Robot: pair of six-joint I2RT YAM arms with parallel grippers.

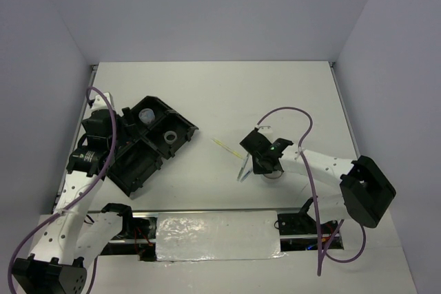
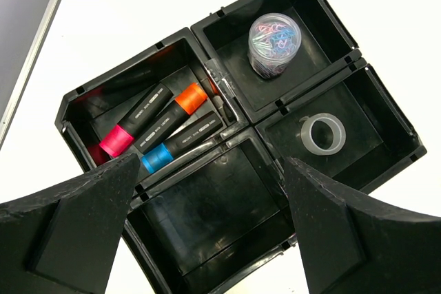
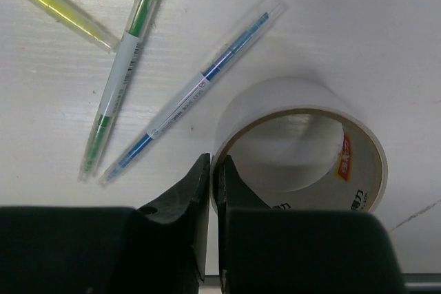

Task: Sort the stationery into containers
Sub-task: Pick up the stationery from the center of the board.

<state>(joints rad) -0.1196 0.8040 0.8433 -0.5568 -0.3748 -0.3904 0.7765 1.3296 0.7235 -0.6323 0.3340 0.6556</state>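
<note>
You see a black tray (image 2: 207, 218) holding black highlighters (image 2: 165, 123) with pink, orange and blue ends, plus a yellow pen (image 3: 58, 5), a green pen (image 3: 124, 67), a blue pen (image 3: 200, 87) and an off-white tape roll (image 3: 275, 101).

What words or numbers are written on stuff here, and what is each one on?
"力", as far as it can be made out, with the sign beside it unclear: inside the tape roll.
Red-orange label inside that roll: print too blurred to read.
White print on the highlighters: too small to read.
Print on the pens: too small to read.
</note>
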